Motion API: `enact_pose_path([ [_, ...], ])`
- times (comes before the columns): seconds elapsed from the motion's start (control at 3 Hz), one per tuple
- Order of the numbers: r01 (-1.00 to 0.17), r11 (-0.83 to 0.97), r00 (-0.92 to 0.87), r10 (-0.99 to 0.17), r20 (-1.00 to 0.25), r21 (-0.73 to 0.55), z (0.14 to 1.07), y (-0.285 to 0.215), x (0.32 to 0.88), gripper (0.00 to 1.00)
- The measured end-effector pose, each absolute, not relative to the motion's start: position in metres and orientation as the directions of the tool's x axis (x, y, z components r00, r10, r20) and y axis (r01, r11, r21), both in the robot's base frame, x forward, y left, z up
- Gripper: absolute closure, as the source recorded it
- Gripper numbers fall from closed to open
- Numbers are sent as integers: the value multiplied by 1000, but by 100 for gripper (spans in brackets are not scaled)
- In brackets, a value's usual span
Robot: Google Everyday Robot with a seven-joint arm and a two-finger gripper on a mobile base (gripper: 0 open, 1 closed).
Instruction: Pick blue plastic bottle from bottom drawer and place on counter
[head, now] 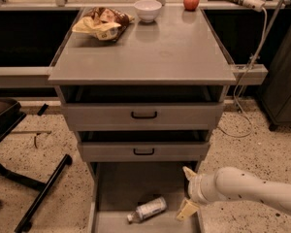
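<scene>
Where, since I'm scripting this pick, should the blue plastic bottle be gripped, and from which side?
Probably across its labelled mid-body, from above: the blue plastic bottle lies on its side on the bottom drawer floor, cap toward the front left, round sides exposed. The open end effector hovers right of it.

High front view; jaws lower right.

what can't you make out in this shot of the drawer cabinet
Front end of the deep grey metal bottom drawer: cut off by the camera view's lower edge.
Label print on the small clear blue plastic bottle lying there: too small.
Contents of the two shallower grey drawers: in shadow under the grey counter.
The arm behind the open two-finger gripper, right of the bottle: cut off at the right edge.
</scene>
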State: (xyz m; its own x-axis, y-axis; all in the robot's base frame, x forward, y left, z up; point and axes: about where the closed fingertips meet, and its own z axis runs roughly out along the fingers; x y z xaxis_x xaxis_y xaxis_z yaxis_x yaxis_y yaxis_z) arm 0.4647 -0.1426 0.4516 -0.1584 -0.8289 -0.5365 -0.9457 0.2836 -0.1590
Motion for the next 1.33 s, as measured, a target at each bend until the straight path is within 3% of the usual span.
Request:
enact_pose_path([
  [1.33,-957,184,-34,-842,-539,-226,384,-107,491,0],
])
